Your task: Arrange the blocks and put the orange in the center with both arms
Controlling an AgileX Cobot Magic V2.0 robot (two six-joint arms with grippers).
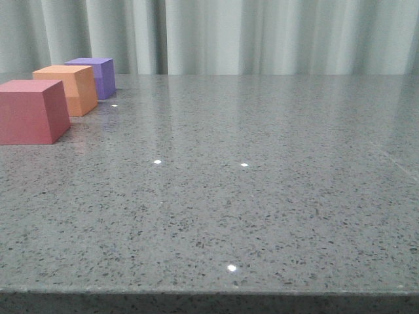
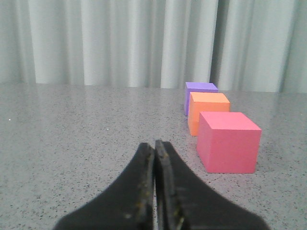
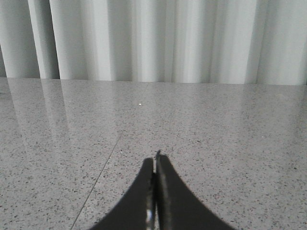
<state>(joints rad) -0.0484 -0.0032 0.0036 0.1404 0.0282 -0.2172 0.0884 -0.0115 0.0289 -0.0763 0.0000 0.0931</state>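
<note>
Three cubes stand in a row at the far left of the grey speckled table (image 1: 262, 196): the pinkish-red cube (image 1: 31, 111) nearest, the orange cube (image 1: 67, 88) behind it, the purple cube (image 1: 95, 76) farthest. All three also show in the left wrist view: pinkish-red (image 2: 228, 142), orange (image 2: 207, 112), purple (image 2: 199, 93). My left gripper (image 2: 154, 143) is shut and empty, low over the table, short of the pinkish-red cube and to one side. My right gripper (image 3: 156, 155) is shut and empty over bare table. Neither arm shows in the front view.
Pale pleated curtains (image 1: 262, 33) hang behind the table's far edge. A thin seam (image 3: 103, 167) runs across the tabletop near the right gripper. The table's front edge (image 1: 209, 291) is close to the camera.
</note>
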